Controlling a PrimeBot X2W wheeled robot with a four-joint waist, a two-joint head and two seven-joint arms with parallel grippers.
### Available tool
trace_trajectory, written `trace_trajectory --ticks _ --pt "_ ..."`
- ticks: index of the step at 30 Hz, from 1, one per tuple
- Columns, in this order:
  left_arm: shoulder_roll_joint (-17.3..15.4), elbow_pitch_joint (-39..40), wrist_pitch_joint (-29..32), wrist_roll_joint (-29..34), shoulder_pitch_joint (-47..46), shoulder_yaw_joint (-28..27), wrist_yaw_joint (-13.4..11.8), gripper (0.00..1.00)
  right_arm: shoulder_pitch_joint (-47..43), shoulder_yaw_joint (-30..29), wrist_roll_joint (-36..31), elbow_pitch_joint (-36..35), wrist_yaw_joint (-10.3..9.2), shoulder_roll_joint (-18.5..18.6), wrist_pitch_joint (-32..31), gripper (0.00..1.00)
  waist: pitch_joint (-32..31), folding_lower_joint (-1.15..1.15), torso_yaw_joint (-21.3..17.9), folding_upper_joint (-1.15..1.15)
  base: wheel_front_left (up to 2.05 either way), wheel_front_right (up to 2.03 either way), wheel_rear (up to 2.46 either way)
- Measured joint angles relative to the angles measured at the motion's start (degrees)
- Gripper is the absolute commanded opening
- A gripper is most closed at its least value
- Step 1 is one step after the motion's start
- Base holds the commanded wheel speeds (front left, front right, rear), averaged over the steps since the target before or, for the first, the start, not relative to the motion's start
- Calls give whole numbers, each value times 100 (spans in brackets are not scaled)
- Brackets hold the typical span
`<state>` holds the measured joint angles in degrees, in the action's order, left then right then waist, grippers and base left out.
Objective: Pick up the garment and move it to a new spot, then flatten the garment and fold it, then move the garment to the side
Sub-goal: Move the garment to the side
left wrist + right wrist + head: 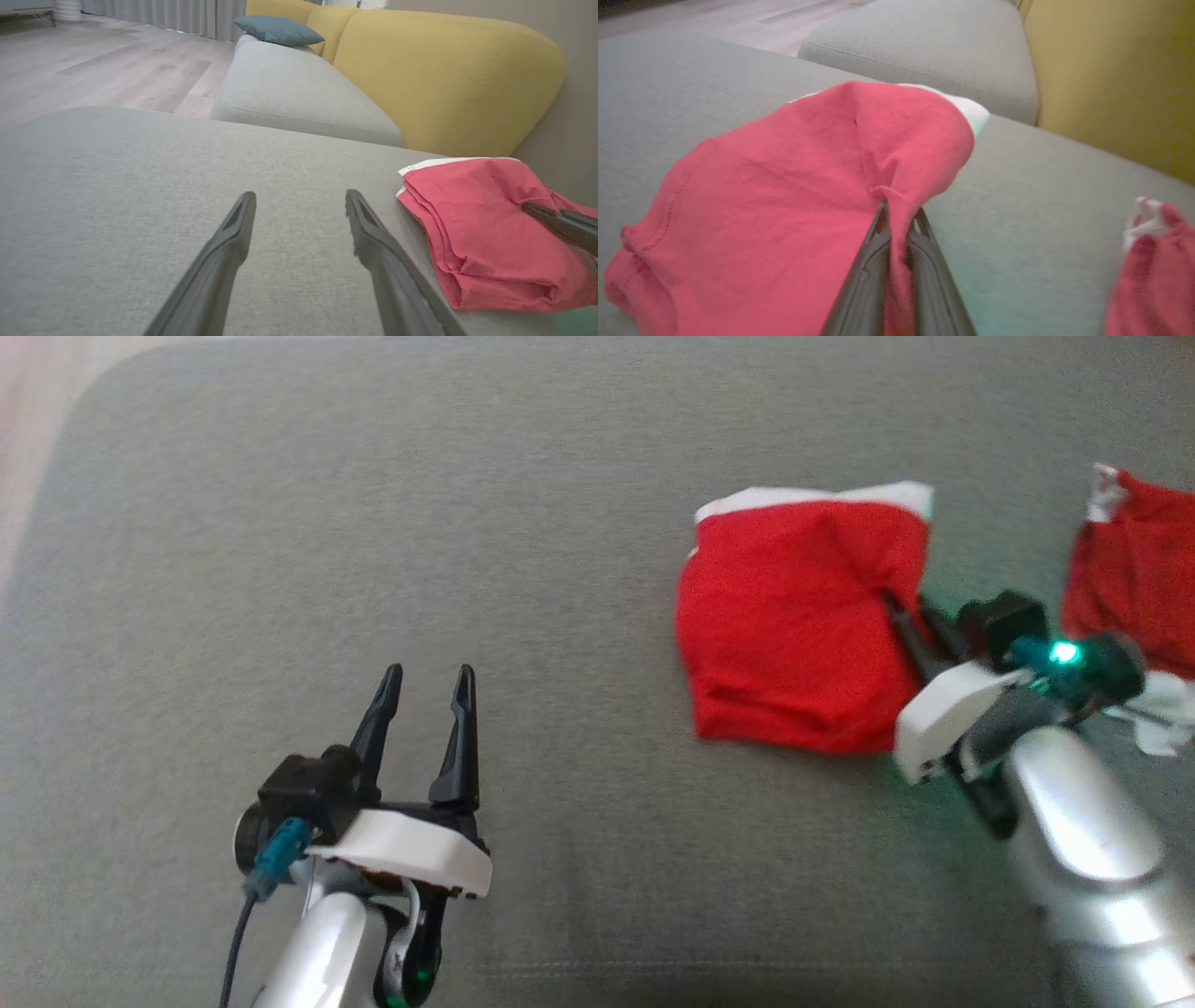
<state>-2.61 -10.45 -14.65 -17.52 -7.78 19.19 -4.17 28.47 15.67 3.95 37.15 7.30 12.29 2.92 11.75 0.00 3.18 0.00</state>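
Note:
The garment [794, 635] is a folded red piece with a white band along its far edge, lying on the grey sofa seat at the right. My right gripper [896, 607] is shut on its right edge; in the right wrist view a pinch of the garment [775, 196] rises between the closed fingers [873, 261]. My left gripper [425, 695] stands open over bare cushion at the lower left, well apart from the cloth. The left wrist view shows the garment [481, 228] to the right of my open left gripper [299, 200], with the right fingers [556, 221] on it.
A second red and white cloth [1134, 588] lies at the far right of the grey seat [373, 523]. Beyond it are another grey cushion [299, 88], a yellow backrest [448, 74], a blue pillow [278, 30] and wooden floor [93, 60].

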Motion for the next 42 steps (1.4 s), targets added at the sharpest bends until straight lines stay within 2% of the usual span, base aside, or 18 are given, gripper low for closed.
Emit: trace_trajectory --ticks 4,8,13,20,22,26,39,40,41,42 --pt "0 1 0 32 -81 -51 21 100 169 470 84 -371 0 767 -258 0 15 0 -331 0 0 0 0" --pt "1 3 0 81 -204 -115 65 100 324 966 524 -711 0 1561 -516 0 73 0 -643 0 0 0 0" --pt "2 2 0 81 -375 -100 93 100 653 1384 808 -711 0 2551 -686 0 287 0 -877 0 0 0 0" --pt "5 1 0 133 -596 -104 123 100 1177 1533 917 -593 0 3297 -827 0 647 0 -990 0 0 0 0" --pt "5 0 0 133 -600 -114 147 100 1241 1493 932 -502 0 3424 -905 0 730 0 -991 0 0 0 0" --pt "7 -8 0 133 -638 -142 167 100 1264 1318 1104 -305 0 3419 -1078 0 807 0 -984 0 0 0 0" --pt "11 -8 0 230 -668 -310 223 100 1271 944 921 -101 0 3141 -1071 0 914 0 -1025 0 0 0 0" --pt "11 -10 0 230 -668 -310 223 100 1271 902 898 -101 0 3120 -1014 26 906 0 -1032 0 0 0 0" --pt "12 -16 0 230 -668 -309 223 100 1271 839 903 -94 0 3084 -995 40 892 0 -1037 0 0 0 0" --pt "12 -26 0 230 -667 -309 223 100 1271 817 901 -94 0 3058 -995 61 872 0 -1041 0 0 0 0"
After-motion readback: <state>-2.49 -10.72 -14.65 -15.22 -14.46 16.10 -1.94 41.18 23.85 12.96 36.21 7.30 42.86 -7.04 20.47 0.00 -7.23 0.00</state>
